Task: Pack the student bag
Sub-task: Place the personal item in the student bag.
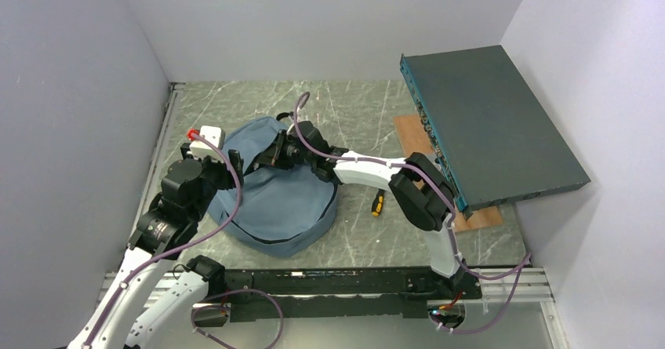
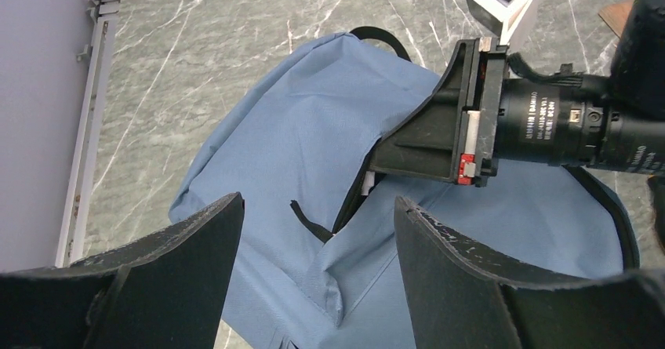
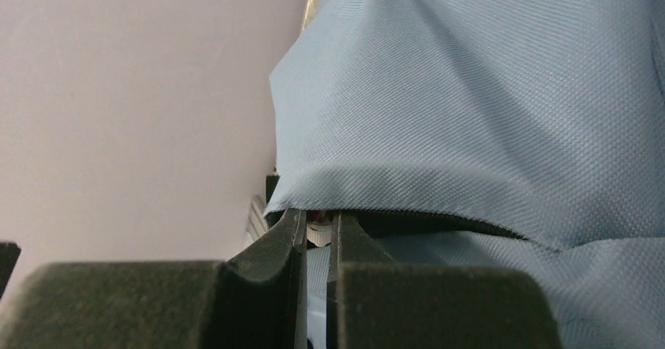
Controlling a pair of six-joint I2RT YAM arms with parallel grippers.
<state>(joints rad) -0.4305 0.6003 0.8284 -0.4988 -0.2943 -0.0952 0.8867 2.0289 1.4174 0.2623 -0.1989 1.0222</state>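
The student bag (image 1: 286, 200) lies left of centre on the worktop (image 1: 353, 106), with the left hand (image 2: 317, 208) spread over its left side and the right hand (image 3: 317, 227) pressed together at its fabric edge.

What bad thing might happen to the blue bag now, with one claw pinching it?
1. The right gripper is shut on something small at the backpack's opening edge. A hard pull might slip off or drag the soft bag along.
2. The left gripper hangs open above the cloth and holds nothing down, so the bag could slide.
3. The screwdriver lies well to the right of the bag and might get knocked away.
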